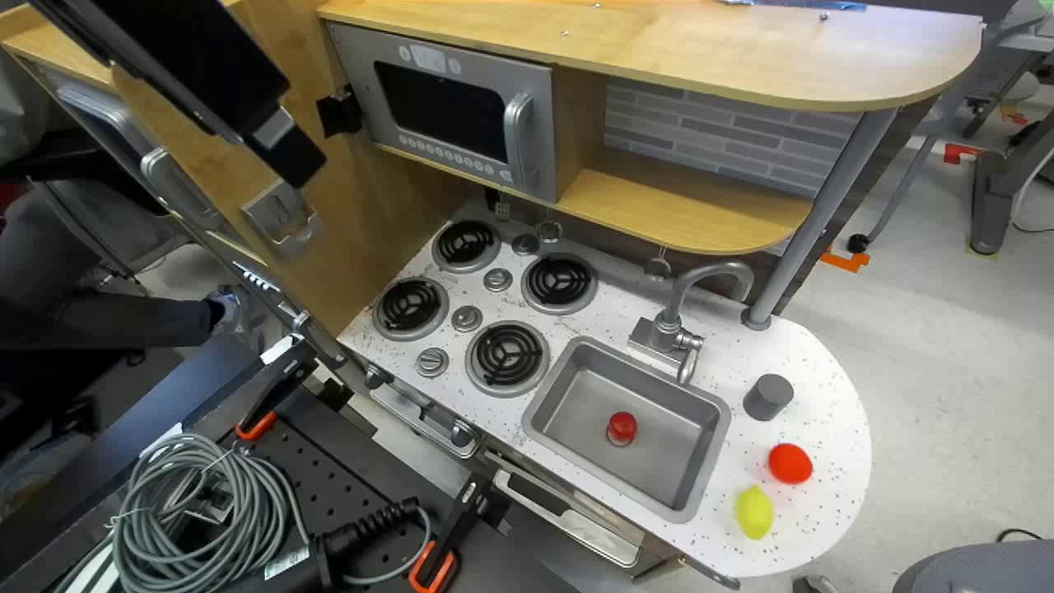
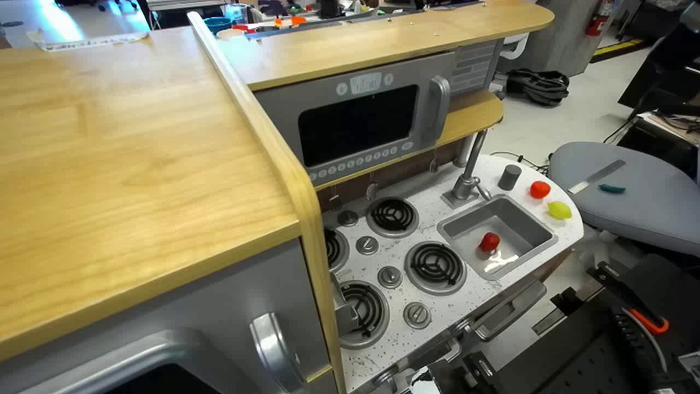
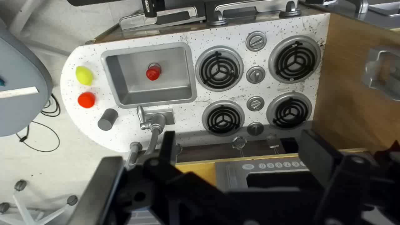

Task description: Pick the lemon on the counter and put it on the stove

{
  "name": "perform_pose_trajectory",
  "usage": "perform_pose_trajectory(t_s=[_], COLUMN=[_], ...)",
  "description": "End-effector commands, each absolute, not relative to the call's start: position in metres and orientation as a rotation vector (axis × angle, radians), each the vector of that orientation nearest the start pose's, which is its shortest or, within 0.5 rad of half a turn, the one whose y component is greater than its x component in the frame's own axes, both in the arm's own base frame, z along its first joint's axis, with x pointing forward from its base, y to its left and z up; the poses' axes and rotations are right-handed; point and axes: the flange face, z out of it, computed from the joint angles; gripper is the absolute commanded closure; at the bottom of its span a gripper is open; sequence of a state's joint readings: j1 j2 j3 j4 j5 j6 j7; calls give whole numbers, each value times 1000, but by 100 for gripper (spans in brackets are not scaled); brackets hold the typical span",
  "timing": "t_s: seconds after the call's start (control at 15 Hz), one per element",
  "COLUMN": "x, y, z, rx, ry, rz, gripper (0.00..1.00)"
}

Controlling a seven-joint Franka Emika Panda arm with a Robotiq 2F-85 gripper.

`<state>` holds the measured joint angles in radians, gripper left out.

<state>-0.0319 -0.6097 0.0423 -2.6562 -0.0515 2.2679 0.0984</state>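
In the wrist view, the gripper [image 3: 240, 140] shows along the bottom, its jaws spread wide apart. The lemon [image 3: 84, 75] lies on the surface [image 3: 118, 137], near the rounded end, with a round red item [image 3: 86, 100] just beside it but apart and a grey cylinder [image 3: 107, 119] next in line. Alongside them is the sink [image 3: 190, 75], where a second red item [image 3: 153, 72] sits, and past the sink lies the stove [image 3: 244, 90] with its four black burners [image 3: 219, 68] and grey knobs [image 3: 255, 75]. A faucet [image 3: 157, 123] rises at the sink's long side. In an exterior view, the lemon [image 1: 754, 512] lies near the sink but clear of it, the round red item close by and the cylinder standing upright farther along. A grey toy microwave [image 1: 445, 107] sits above the stove, and a coil of grey cable [image 1: 140, 527] lies in the lower left corner. A black part [image 1: 189, 74] juts in at the upper left; it may well be the robot's, but it is cut off and I cannot tell which piece it is. In an exterior view, the lemon [image 2: 559, 210] lies close to the edge of the surface, with a grey seat [image 2: 661, 219] beyond, which bears a ruler-like strip [image 2: 597, 176] and a small teal object [image 2: 611, 188]. A wooden panel [image 2: 311, 235] hides part of the stove.
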Motion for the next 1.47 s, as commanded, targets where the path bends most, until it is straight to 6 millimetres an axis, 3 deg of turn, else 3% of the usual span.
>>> perform_pose_trajectory(t_s=[0.0,1.0,1.4], x=[375,375,384], y=[2,2,-6], z=[452,452,443], rx=[-3176,-3176,-3157], ry=[102,102,106], rz=[-355,-355,-345], gripper=[0,0,0])
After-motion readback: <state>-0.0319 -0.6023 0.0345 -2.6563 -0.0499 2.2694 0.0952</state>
